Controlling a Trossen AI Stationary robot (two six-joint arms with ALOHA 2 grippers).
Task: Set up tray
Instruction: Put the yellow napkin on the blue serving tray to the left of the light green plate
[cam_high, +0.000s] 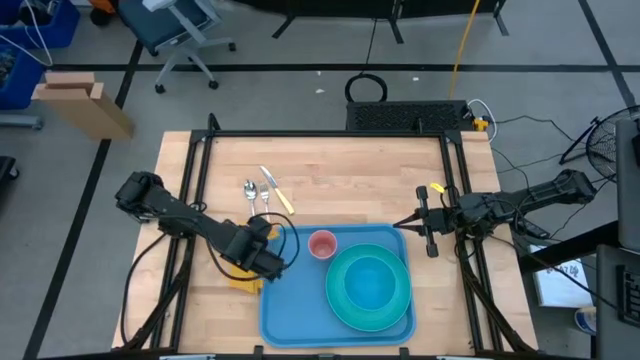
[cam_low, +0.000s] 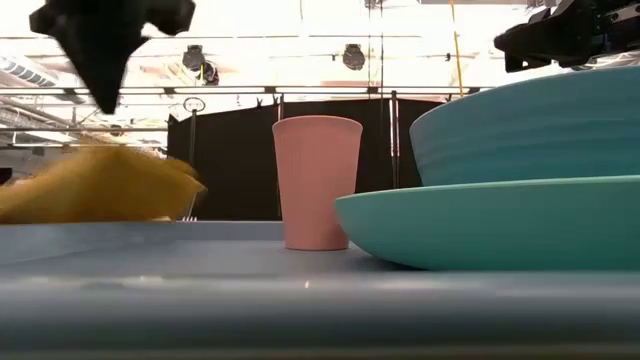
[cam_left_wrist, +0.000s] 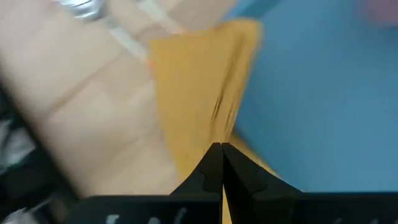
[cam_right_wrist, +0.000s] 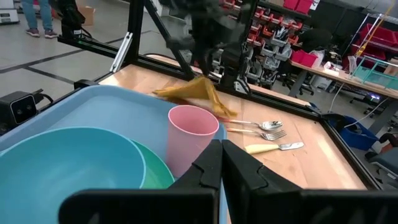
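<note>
— Tray (cam_high: 300, 310) contents?
— Teal bowl (cam_high: 368, 283) on teal plate (cam_high: 340, 300), pink cup (cam_high: 322, 244) beside it.
— Grippers?
— Left gripper (cam_high: 268, 262) shut and empty above yellow napkin (cam_left_wrist: 199, 99) at tray's edge; right gripper (cam_high: 400, 224) pressed together beside tray.

Both arms are dark, near-black jointed links with rounded housings at the joints. The left arm (cam_high: 185, 218) ends in a blocky black wrist, and black cables loop beside it at about 7 o'clock. The right arm (cam_high: 520, 200) carries a small yellow tag (cam_high: 436, 188) at 10 o'clock of its wrist, with cables trailing at 4 o'clock. Each gripper has two matte black, wedge-shaped fingers (cam_right_wrist: 214, 168) tapering to narrow tips, mounted on a flat black crossbar.
</note>
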